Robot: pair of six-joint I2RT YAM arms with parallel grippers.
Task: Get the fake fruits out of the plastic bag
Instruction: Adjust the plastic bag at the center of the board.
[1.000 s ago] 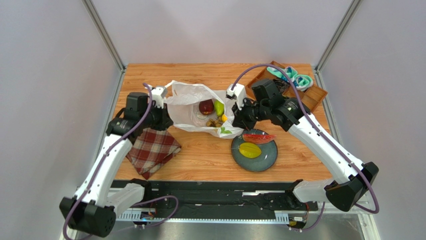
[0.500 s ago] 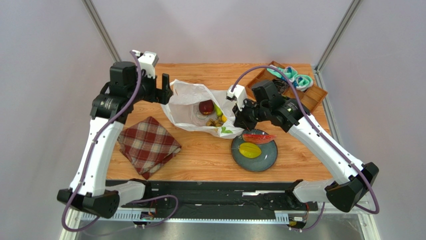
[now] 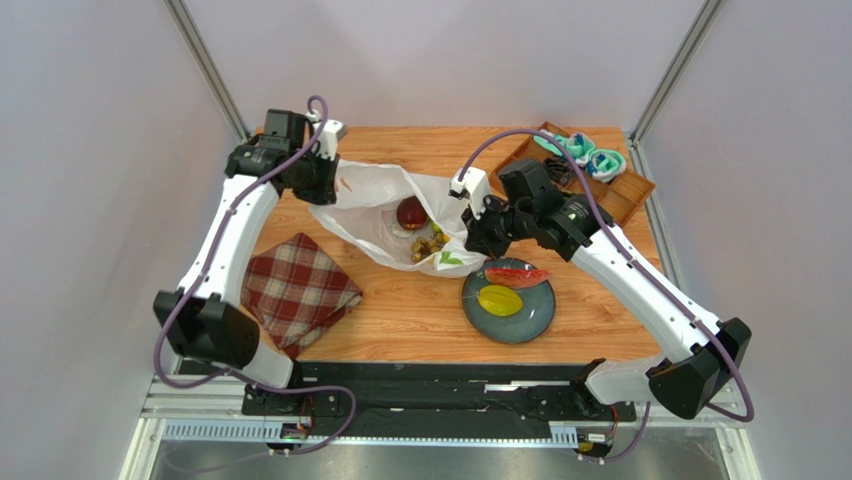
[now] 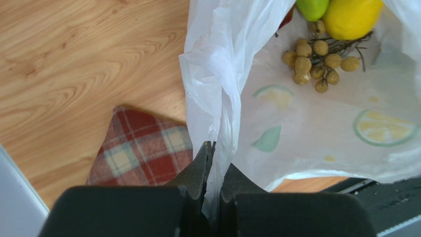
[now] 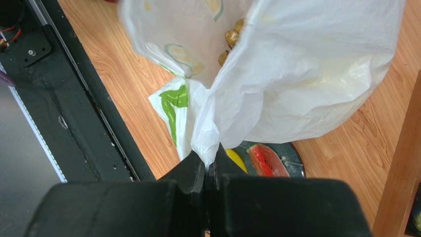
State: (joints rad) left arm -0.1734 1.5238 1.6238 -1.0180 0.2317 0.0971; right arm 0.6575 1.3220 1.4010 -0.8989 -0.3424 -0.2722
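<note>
The white plastic bag lies mid-table, its mouth stretched between both arms. My left gripper is shut on the bag's far-left rim; my right gripper is shut on its right rim. Inside the bag lie a dark red apple, a brown longan bunch, a green pear and a yellow mango. A red watermelon slice and a yellow starfruit rest on a dark plate just right of the bag.
A red plaid cloth lies at the near left. A wooden tray with teal rolled socks stands at the far right corner. The black rail runs along the table's near edge.
My left arm swung from beside the cloth up to the far left, opened, then shut on the bag's left rim. The bag mouth now spreads wider. The right gripper kept its hold.
</note>
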